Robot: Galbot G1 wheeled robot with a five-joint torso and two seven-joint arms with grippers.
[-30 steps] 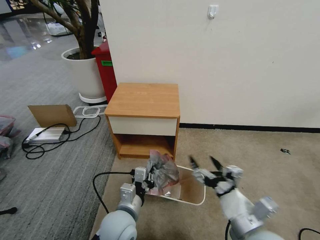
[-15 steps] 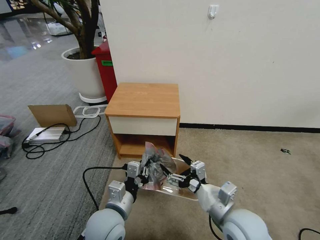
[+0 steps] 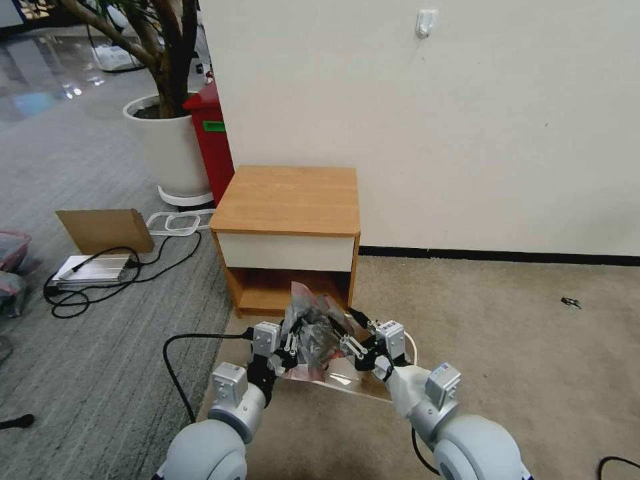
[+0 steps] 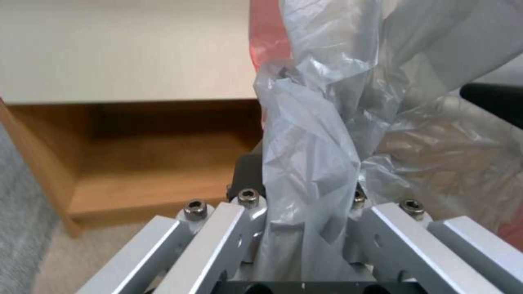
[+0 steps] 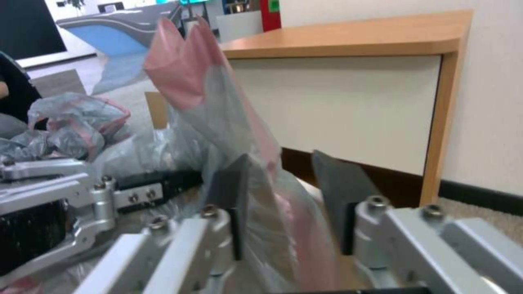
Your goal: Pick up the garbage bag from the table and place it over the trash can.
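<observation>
Carpet floor by a white wall; table top bare. Bin sits on the floor just in front of the table. Bag hangs bunched over the bin's left half, pink rim uppermost. Left gripper clamped on the bag's left side. Right gripper at the bag's right side, fingers apart with a fold of plastic lying between them, not yet pinched. Bag's long axis runs roughly upright between the two grippers.
</observation>
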